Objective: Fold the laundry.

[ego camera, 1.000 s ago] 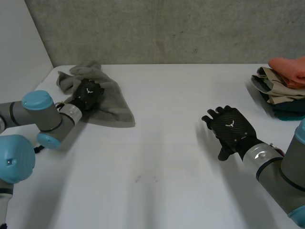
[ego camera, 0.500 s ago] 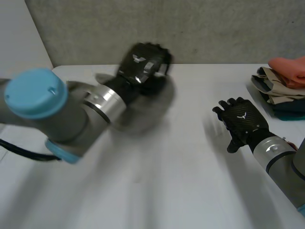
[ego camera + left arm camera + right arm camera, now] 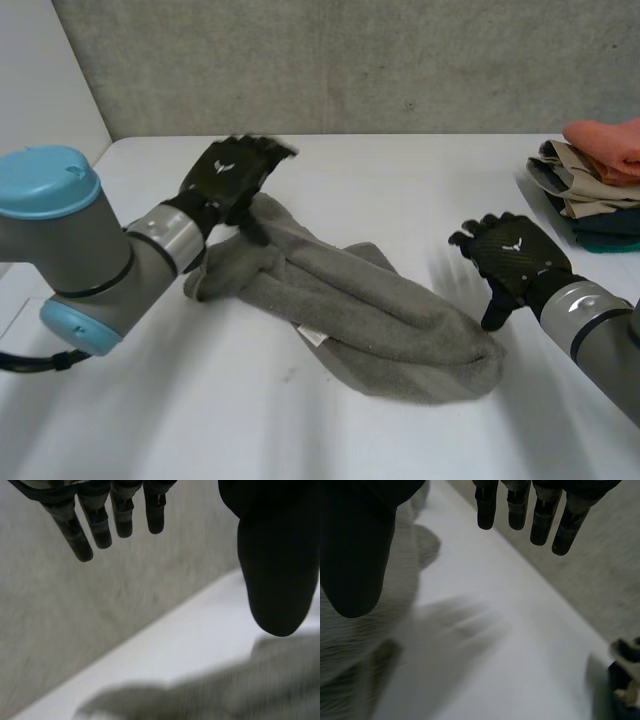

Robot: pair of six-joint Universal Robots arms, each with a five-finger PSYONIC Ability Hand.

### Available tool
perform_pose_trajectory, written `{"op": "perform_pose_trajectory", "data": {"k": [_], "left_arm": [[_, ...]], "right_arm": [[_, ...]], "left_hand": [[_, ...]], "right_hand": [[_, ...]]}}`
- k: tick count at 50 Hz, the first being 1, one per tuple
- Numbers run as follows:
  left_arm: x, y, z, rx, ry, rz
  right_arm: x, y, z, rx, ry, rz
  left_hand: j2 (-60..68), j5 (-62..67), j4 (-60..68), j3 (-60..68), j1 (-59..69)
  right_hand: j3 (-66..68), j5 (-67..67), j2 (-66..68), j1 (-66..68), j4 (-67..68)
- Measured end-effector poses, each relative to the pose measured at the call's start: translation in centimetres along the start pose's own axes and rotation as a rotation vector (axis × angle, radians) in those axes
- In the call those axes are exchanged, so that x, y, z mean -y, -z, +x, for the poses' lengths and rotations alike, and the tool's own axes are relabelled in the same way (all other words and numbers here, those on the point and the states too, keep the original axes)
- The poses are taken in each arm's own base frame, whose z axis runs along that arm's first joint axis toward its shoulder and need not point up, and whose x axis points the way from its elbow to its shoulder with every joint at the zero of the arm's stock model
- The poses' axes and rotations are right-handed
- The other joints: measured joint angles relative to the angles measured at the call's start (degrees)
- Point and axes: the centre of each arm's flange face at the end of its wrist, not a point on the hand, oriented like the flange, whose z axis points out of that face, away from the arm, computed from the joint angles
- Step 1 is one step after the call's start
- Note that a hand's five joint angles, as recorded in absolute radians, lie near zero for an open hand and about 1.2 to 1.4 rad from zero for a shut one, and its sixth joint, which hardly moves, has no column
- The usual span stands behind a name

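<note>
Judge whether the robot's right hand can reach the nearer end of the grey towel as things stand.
Probably yes. The right hand is open just beside the towel, with only bare table between them. The pile of folded clothes sits on its other side, out of the way.

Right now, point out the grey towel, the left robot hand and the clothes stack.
grey towel (image 3: 390,320): head view, middle of the cloth.
left robot hand (image 3: 228,175): head view, back of the hand.
clothes stack (image 3: 580,185): head view, beige layer under the orange top.
</note>
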Motion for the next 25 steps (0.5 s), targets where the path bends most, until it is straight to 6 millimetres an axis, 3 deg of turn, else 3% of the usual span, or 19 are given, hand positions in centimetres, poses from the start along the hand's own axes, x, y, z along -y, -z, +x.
{"op": "perform_pose_trajectory", "data": {"k": [4, 5, 6, 9, 19, 22, 23, 25], "left_arm": [[-3.6, 0.6, -2.5, 0.044, -0.092, -0.171], [-3.6, 0.6, -2.5, 0.044, -0.092, -0.171], [-5.1, 0.8, -3.1, 0.05, -0.125, -0.237], [-6.9, 0.9, -3.6, 0.048, -0.156, -0.306], [-10.4, 0.0, -4.5, 0.142, -0.195, -0.41], [-10.8, -0.3, -4.8, 0.188, -0.218, -0.425], [-10.8, -0.3, -4.8, 0.196, -0.223, -0.426], [-10.9, -0.3, -4.8, 0.21, -0.232, -0.426]], "right_arm": [[0.3, 1.5, -0.5, 0.079, -0.046, -0.122], [0.3, 1.5, -0.5, 0.079, -0.046, -0.122], [0.4, 2.1, -0.8, 0.108, -0.061, -0.162], [0.4, 2.8, -1.2, 0.133, -0.072, -0.195], [-1.9, 2.1, -2.1, 0.088, -0.054, -0.238], [-2.7, 1.4, -2.5, 0.053, -0.035, -0.245], [-2.9, 1.2, -2.6, 0.047, -0.032, -0.246], [-3.2, 0.9, -2.7, 0.033, -0.022, -0.244]], "left_hand": [[2.98, 2.09, 2.54, 2.17, 1.7], [2.98, 2.09, 2.54, 2.17, 1.7], [2.98, 2.09, 2.54, 2.17, 1.7], [6.86, 6.68, 7.16, 6.49, 6.35], [9.3, 8.79, 9.23, 8.73, 8.62], [14.73, 14.01, 14.42, 14.38, 14.5], [25.14, 24.07, 24.74, 24.19, 26.08], [37.81, 36.86, 38.02, 37.41, 39.87]], "right_hand": [[0.0, 0.0, 0.0, 0.0, 0.0], [0.0, 0.0, 0.0, 0.0, 0.0], [0.0, 0.0, 0.0, 0.0, 0.0], [0.0, 0.0, 0.0, 0.0, 0.0], [0.0, 0.0, 0.0, 0.0, 0.0], [4.13, 3.81, 3.93, 3.25, 3.34], [5.17, 4.72, 4.93, 4.12, 4.28], [25.96, 23.22, 26.22, 21.79, 23.69]]}}
